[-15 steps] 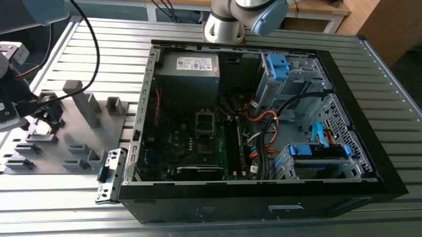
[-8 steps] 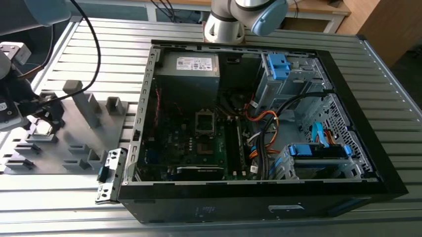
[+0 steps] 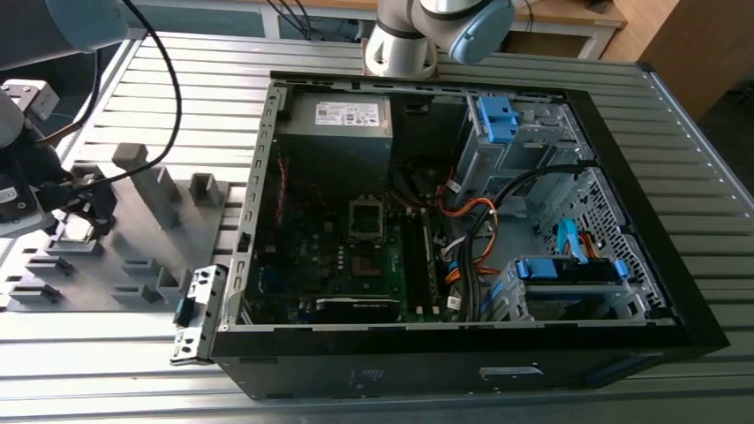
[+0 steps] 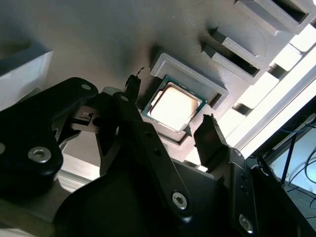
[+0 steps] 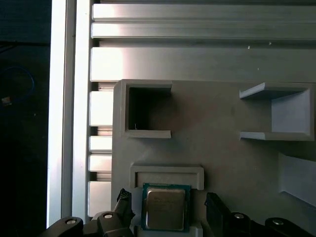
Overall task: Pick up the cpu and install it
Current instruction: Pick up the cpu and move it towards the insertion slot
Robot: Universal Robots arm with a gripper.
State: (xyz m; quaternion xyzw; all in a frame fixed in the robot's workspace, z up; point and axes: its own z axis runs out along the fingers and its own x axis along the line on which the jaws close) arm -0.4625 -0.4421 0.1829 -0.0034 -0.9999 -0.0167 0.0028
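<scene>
The cpu [image 4: 174,106], seated near an edge of the grey tray [image 5: 222,158], is being straddled by the released fingers [image 4: 210,133] of the gripper [image 4: 170,100], with lifting and installation outstanding.

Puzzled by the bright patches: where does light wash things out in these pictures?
In the second wrist view the chip glares almost white on top and the table slats are blown out; in the first wrist view the slats beside the grey tray glare too; in the exterior view the computer case is dim inside.
</scene>
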